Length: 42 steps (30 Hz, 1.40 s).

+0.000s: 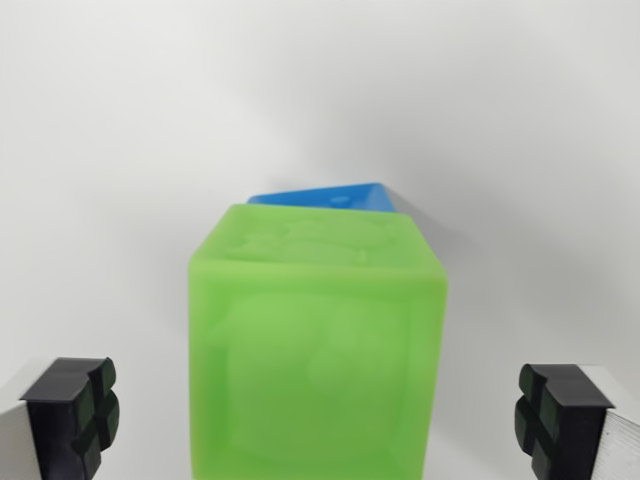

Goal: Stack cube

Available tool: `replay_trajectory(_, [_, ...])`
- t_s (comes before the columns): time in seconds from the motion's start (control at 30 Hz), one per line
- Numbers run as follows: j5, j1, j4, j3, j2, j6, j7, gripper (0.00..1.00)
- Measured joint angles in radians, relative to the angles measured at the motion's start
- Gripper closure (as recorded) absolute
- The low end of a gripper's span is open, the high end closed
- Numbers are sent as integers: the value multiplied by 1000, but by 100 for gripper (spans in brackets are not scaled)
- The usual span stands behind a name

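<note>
A translucent green cube (316,345) fills the middle of the wrist view, close to the camera. Behind it, only the top edge of a blue cube (325,195) shows; whether the green cube rests on it or stands in front of it I cannot tell. My gripper (318,415) is open, its black fingertips (75,415) at the wrist view's left and right bottom corners, wide apart and clear of the green cube's sides.
A plain white surface (320,90) stretches all around the cubes. No other objects or edges are in view.
</note>
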<state>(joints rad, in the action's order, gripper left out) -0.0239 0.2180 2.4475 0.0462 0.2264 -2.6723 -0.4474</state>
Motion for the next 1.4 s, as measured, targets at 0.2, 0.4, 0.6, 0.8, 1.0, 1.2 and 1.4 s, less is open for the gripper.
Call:
replay_trajectory(0.2, [6, 0, 2, 1, -53, 49, 4, 0])
replay_trajectory(0.4, [12, 0, 1, 1, -107, 104, 8, 0])
replay_trajectory(0.6, [16, 0, -6, 1, -164, 167, 11, 0])
replay_trajectory(0.8, [21, 0, -20, 2, -221, 237, 14, 0])
replay_trajectory(1.0, [24, 0, -39, 2, -266, 302, 17, 0])
replay_trajectory(1.2, [26, 0, -64, 2, -311, 370, 18, 0])
replay_trajectory(1.4, [27, 0, -93, 2, -346, 434, 19, 0])
